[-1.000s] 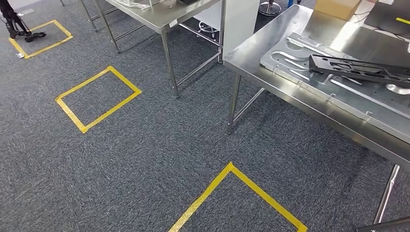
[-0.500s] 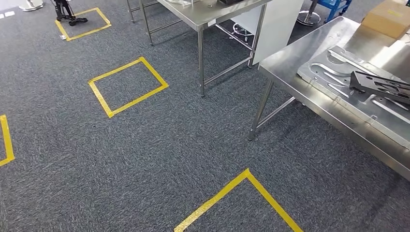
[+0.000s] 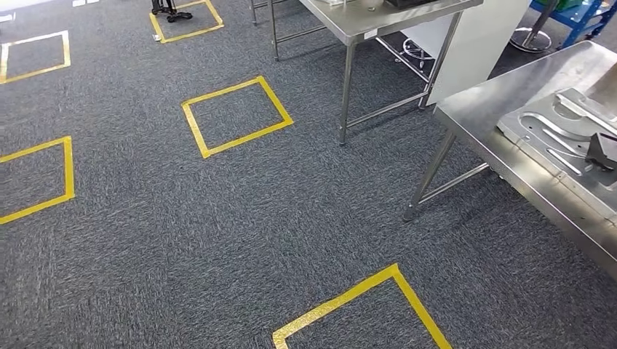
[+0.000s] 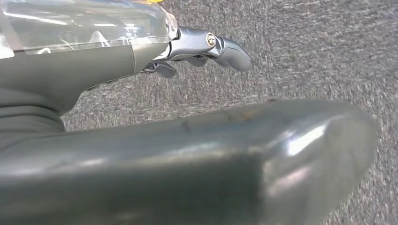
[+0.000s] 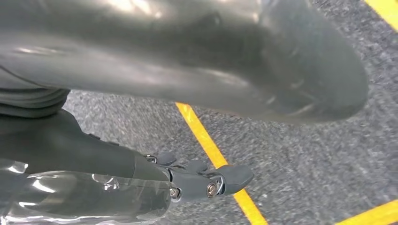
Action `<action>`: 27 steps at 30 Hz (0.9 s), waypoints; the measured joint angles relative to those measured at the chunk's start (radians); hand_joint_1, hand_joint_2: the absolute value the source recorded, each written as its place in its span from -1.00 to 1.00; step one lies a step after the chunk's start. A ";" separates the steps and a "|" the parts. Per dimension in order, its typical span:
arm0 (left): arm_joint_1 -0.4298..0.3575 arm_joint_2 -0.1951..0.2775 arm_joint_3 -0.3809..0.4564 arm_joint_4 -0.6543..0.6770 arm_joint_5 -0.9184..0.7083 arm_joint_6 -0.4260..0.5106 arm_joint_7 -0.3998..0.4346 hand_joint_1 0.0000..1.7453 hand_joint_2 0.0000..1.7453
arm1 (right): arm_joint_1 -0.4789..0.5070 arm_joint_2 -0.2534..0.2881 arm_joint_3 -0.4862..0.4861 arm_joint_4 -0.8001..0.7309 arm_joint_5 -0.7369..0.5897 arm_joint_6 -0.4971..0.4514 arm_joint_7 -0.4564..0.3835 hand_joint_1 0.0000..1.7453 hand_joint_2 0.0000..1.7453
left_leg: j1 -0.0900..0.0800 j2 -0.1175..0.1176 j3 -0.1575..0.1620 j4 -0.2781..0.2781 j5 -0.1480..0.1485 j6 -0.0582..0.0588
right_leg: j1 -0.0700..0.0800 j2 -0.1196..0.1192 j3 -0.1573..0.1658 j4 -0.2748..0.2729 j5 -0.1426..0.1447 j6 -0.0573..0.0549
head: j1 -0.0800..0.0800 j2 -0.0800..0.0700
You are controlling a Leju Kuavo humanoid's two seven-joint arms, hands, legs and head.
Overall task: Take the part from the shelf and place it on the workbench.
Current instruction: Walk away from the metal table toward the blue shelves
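Head view first: grey carpet [image 3: 240,218] marked with yellow tape squares [image 3: 236,116], and off to the right a steel workbench [image 3: 495,109] whose near corner leg stands on the carpet. On that bench lies a pressed metal panel [image 3: 553,134], and a dark part [image 3: 602,151] rests on top of the panel at the picture's right edge, cut off by the frame. A second steel table [image 3: 364,18] stands farther back, with a white panel [image 3: 476,43] just beside it.

Left wrist view: the left hand [image 4: 187,51] hangs over the carpet with nothing in it, its thick grey thumb [image 4: 263,164] well apart from the darker fingers [image 4: 232,47], which reach out nearly straight.

Right wrist view: the right hand [image 5: 155,140] also holds nothing, its fingers [image 5: 230,177] extended and spread away from the thumb [image 5: 263,61], above carpet crossed by a yellow tape line [image 5: 206,140].
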State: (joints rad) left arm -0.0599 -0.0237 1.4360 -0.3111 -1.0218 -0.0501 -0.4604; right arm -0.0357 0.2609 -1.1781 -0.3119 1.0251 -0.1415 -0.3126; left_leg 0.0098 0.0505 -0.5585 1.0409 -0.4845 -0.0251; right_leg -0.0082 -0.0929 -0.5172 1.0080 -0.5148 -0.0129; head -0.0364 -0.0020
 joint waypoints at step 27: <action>0.000 -0.077 -0.029 0.008 -0.035 0.108 -0.063 -1.00 -1.00 | 0.037 -0.065 -0.056 -0.019 -0.002 0.027 -0.064 -1.00 -1.00 | 0.008 -0.057 -0.128 0.227 -0.093 -0.012 | -0.004 0.042 -0.007 -0.006 0.008 -0.010 | 0.000 0.000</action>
State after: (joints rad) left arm -0.0599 -0.1006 1.4069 -0.3028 -1.0563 0.0580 -0.5230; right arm 0.0010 0.1963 -1.2338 -0.3307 1.0228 -0.1147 -0.3763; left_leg 0.0175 -0.0066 -0.6869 1.2681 -0.5779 -0.0371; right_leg -0.0120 -0.0509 -0.5240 1.0024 -0.5071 -0.0230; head -0.0366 -0.0021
